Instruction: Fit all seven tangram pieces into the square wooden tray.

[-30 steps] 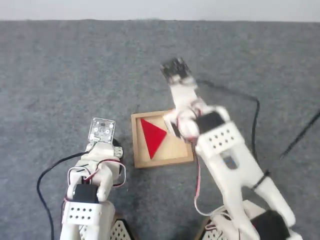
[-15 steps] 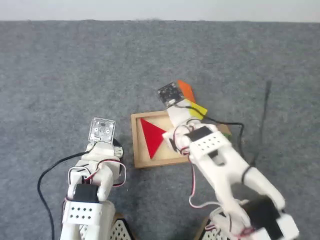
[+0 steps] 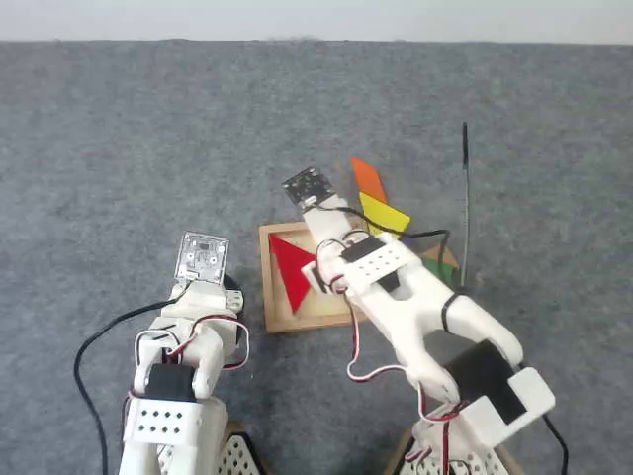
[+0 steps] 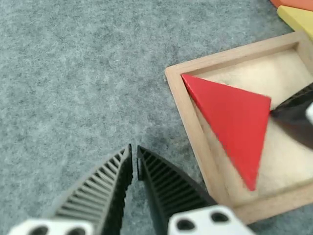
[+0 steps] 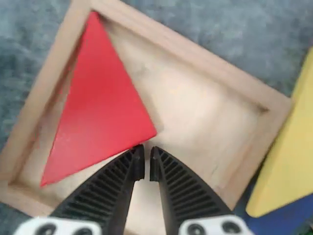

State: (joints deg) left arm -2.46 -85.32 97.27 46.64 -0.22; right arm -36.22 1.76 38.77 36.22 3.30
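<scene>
The square wooden tray (image 3: pixel 270 302) lies in the middle of the grey mat with a red triangle (image 3: pixel 289 267) in its left half. My right gripper (image 5: pixel 145 157) is shut and empty, its tips down in the tray against the red triangle's (image 5: pixel 98 107) right corner. My left gripper (image 4: pixel 134 152) is shut over bare mat, left of the tray (image 4: pixel 188 115), holding nothing. An orange piece (image 3: pixel 369 178) and a yellow piece (image 3: pixel 386 215) lie just beyond the tray's far right corner. A green piece (image 3: pixel 442 267) peeks out to the right of the arm.
The right arm (image 3: pixel 396 287) covers the tray's right half. A black cable (image 3: pixel 465 198) runs along the right side. A blue piece (image 5: pixel 274 220) shows beside the yellow piece (image 5: pixel 288 161). The left arm (image 3: pixel 193 327) stands near the front left.
The right arm has pulled back and swung left, from beyond the tray's far edge to over the tray. That uncovered the orange and yellow pieces. The left arm has stayed still.
</scene>
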